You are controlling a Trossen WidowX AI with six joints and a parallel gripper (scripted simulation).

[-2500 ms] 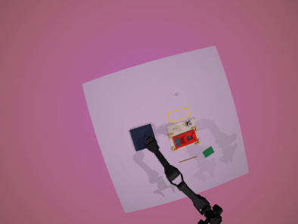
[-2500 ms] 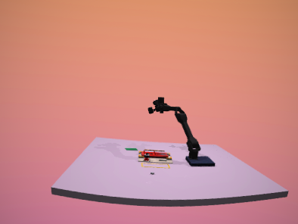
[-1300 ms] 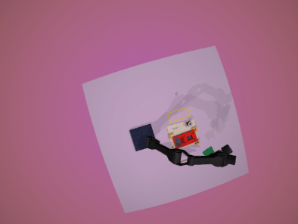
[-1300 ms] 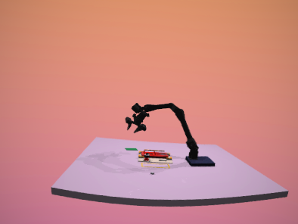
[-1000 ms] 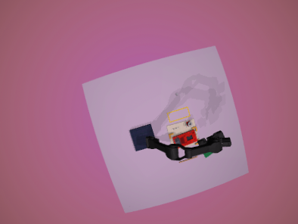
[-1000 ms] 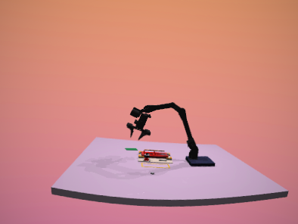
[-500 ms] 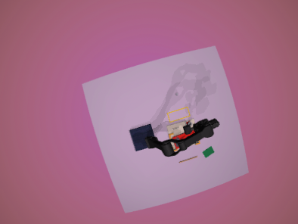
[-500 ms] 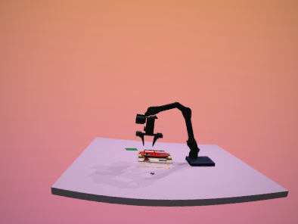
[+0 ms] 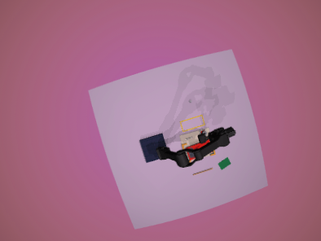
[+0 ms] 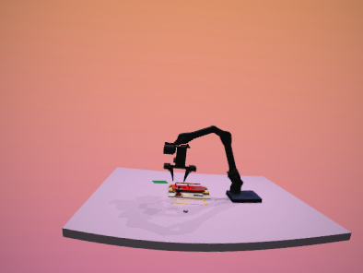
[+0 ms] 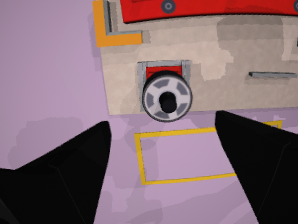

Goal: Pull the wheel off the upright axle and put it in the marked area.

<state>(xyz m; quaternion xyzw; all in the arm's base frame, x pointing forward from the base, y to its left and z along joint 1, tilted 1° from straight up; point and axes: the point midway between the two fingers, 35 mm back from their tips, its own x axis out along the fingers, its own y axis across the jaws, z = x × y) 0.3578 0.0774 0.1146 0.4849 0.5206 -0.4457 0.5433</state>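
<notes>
On the table (image 10: 286,221) the arm's gripper (image 10: 179,176) hangs above the beige board (image 11: 266,56), its fingers partly spread and holding nothing. The wheel (image 11: 166,96) sits on its axle at the board's near edge, untouched, so no step of the task appears done. The yellow-outlined marked area (image 11: 189,156) lies just beside the board, bare. Descent, grasp, pull-off, placement and release all seem left.
</notes>
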